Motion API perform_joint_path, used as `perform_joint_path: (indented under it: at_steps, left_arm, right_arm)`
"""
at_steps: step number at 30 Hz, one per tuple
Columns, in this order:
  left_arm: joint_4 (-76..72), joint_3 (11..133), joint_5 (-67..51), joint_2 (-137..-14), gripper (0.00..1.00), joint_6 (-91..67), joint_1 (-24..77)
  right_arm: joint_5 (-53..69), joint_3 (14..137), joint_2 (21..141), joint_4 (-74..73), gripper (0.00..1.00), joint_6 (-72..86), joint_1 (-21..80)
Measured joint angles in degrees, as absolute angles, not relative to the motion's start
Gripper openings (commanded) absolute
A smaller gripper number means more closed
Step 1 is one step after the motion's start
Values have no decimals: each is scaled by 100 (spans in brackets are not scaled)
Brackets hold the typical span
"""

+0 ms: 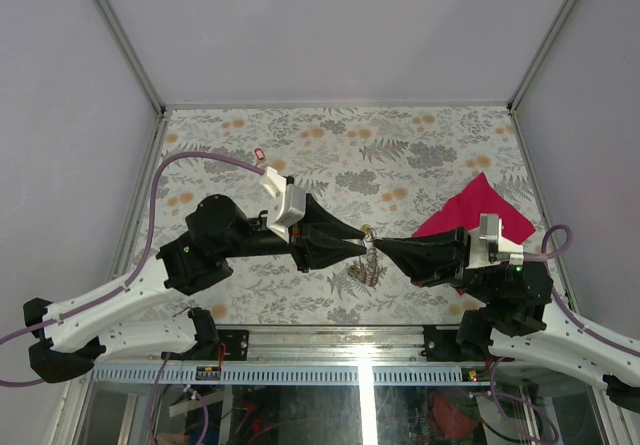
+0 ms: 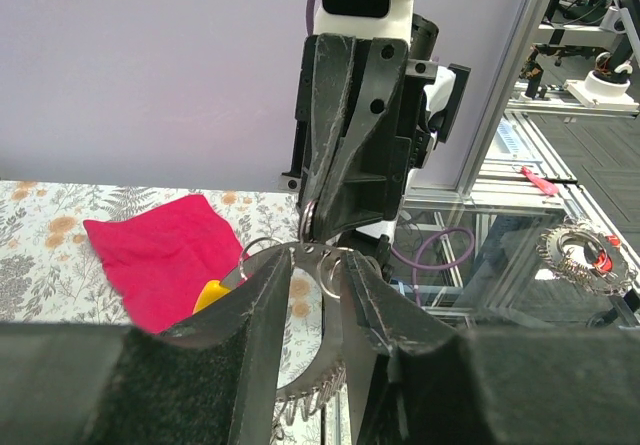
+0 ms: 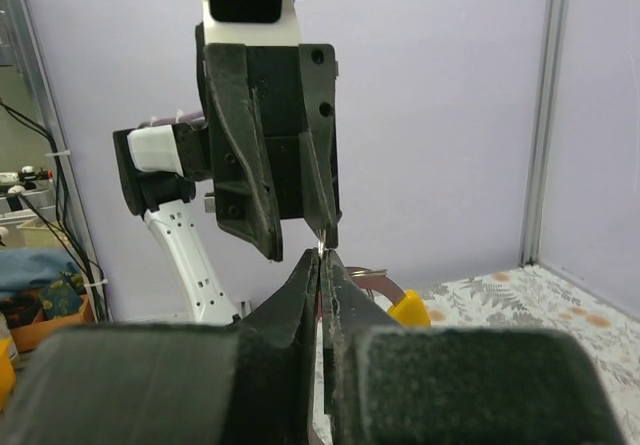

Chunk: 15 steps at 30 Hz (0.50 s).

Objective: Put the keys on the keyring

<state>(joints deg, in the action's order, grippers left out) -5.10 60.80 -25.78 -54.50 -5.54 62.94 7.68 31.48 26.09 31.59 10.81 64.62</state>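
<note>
From above, the left hand [image 1: 361,237] and the right hand [image 1: 381,243] meet tip to tip over the middle of the flowered tabletop [image 1: 420,145]. The keyring [image 1: 370,237] sits between them, held up off the surface, and a toothed metal piece [image 1: 372,265] hangs below. Only this view shows the red key [image 1: 260,153], which lies alone on the tabletop well behind the left arm. It also shows the magenta cloth [image 1: 480,210] spread out beside the right arm.

The left wrist camera shows the ring's thin wire loops crossing the gap between the left fingers [image 2: 270,305]. The left jaws stand partly apart, and I cannot tell whether they pinch the wire. One end of the ring is caught at the tips of the right hand opposite.

The right wrist camera shows the right hand's fingers [image 3: 300,295] pressed flat together, with a sliver of metal at the tip. The yellow key [image 3: 410,308] is just beside them, at the ring.

The count is two hands, one keyring, one cloth and two keys in sight.
</note>
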Motion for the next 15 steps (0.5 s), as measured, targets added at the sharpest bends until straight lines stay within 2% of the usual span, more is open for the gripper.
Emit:
perform_joint_path:
  at_steps: [15]
  left_arm:
    - [-609,6073,-2773,-5557,28,-561,6294]
  right_arm:
    - [1007,3148,2694,3417,0,1118,6462]
